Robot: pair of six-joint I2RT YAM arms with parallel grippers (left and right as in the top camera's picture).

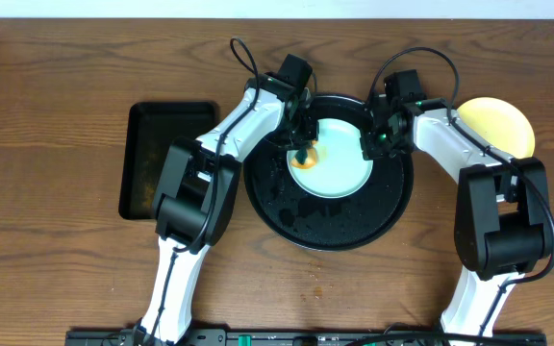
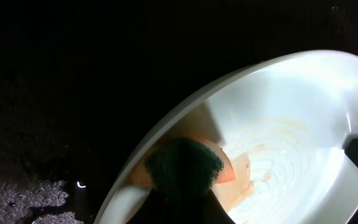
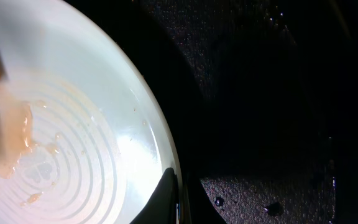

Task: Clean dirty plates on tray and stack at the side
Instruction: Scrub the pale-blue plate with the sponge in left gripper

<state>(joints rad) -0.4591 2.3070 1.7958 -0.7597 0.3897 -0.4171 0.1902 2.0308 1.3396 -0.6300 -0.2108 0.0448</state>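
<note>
far left of the round tray [image 1: 330,236] there's the smaller rectangular tray [image 1: 129,159], sitting apart from it on the bench [image 1: 56,115]. it has a faint brownish smear near its front end, can't tell what it is.

the round tray holds one mint plate [image 1: 342,171], lying flat and a bit toward the back half. the tray floor in front of it is wet and speckled, with a wide band of bare black there.

left hand [image 1: 303,152] is down on the plate's left part, pressed together on a sponge [image 2: 182,167], green scrubby side up and orange underneath, touching the plate just inside its left rim. pale orange smears run across the plate's ridged middle.

right hand [image 1: 371,146] is at the plate's right rim, pinching it. the wrist view shows one of its fingers [image 3: 166,196] lapped over the edge, with the tray's black floor right beside it. not much room between that rim and the tray's raised wall.

right of the round tray, a yellow plate [image 1: 496,125] sits on the bench just outside the tray, partly behind the right arm. there's open wood in front of the tray and out past both ends.
</note>
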